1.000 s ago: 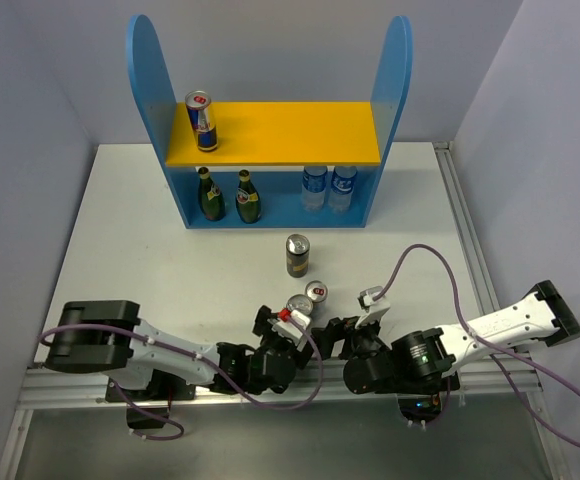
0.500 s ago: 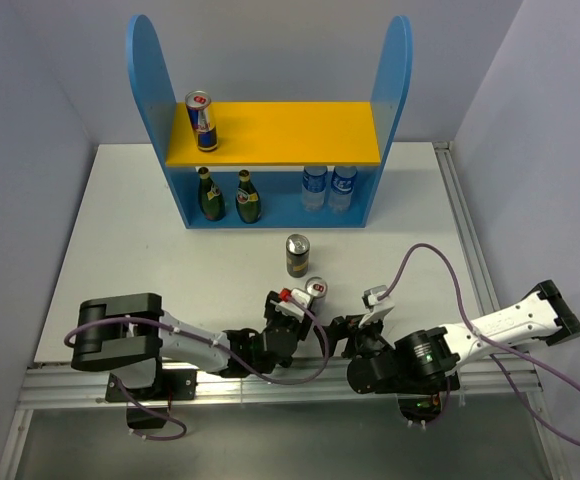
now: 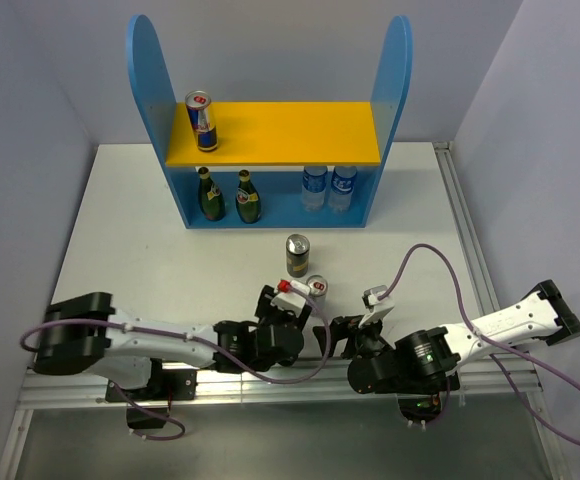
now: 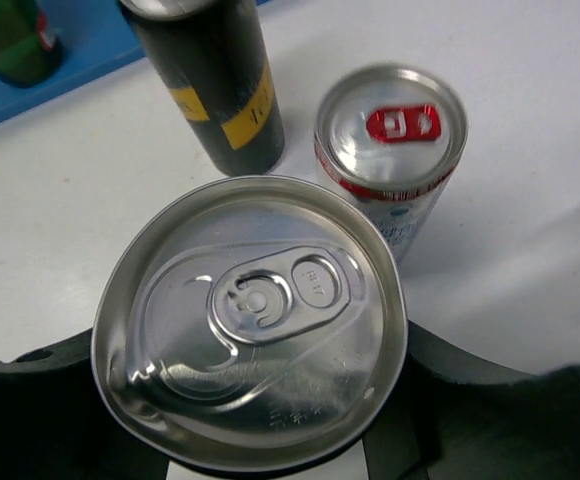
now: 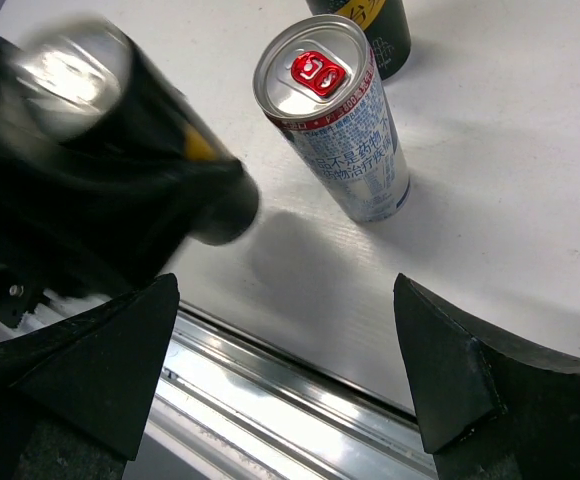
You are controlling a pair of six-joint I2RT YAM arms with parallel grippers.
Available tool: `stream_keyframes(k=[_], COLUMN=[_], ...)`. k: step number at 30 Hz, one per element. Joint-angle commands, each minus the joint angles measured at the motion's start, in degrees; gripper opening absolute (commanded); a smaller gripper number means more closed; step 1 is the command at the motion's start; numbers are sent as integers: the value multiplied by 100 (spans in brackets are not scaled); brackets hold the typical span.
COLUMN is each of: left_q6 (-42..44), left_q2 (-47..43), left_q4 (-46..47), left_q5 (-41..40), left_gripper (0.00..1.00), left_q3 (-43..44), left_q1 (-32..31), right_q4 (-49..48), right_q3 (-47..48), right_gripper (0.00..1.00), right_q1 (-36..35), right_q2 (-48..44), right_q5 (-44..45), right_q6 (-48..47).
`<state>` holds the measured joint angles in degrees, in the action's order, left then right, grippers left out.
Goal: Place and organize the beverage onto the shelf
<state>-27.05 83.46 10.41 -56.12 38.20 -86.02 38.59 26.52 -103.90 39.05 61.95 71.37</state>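
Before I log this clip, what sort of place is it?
Most likely a robotics lab bench staged as a shop display: a white table boxed in by bare walls, an aluminium rail carrying the left arm and right arm, and a toy-like blue shelf holding drinks.

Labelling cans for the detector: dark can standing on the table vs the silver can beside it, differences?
Dark can: black body, yellow label patches; silver can: silver-white body, red tab. Dark can stands nearer the shelf, silver can farther from it. Both upright on the table, neither gripped.
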Motion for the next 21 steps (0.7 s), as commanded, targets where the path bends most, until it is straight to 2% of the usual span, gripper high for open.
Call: stream_keyframes(k=[1, 3, 5, 8, 9, 10, 12, 15, 18, 20, 21], left_q6=[-627, -259, 345, 883, 1016, 1139, 1421, 1667, 1764, 1808, 1834], left_q2=[-970, -1410, -1665, -1614, -1544, -1465, -1070, -245, 878, 1276, 1478], left_q4=[-1811, -1911, -1772, -1639, -1543, -1490, -1446, -1804, -2243, -2429, -2622], left_q5=[-532, -331, -6, 425, 818, 1004, 1540, 2007, 2586, 2728, 2781], left_gripper=[0, 0, 0, 0, 0, 0, 0, 0, 0, 0, 0], left_q3=[959, 1250, 1698, 2480, 2691, 3137, 3675, 5027, 6843, 7498, 8136], left_q1=[-21, 41, 356, 997, 1217, 1654, 2278, 2947, 3423, 3556, 3644], right_q4=[-97, -123, -185, -220, -211, -203, -159, -150, -176, -194, -194], right_q3=[-51, -59, -68, -60, -60, -51, -42, -51, -77, -86, -77], right_gripper=[95, 95, 95, 95, 95, 95, 95, 95, 95, 95, 95], right_q1=[-43, -43, -43, -43, -43, -34, -43, -34, -34, -34, -34], right_q2=[-64, -73, -73, -47, -38, -20, -11, -29, -90, -90, -90], right_q5=[212, 203, 203, 177, 177, 185, 203, 203, 194, 186, 203], right_q6=[166, 140, 87, 34, 34, 52, 96, 105, 70, 61, 70])
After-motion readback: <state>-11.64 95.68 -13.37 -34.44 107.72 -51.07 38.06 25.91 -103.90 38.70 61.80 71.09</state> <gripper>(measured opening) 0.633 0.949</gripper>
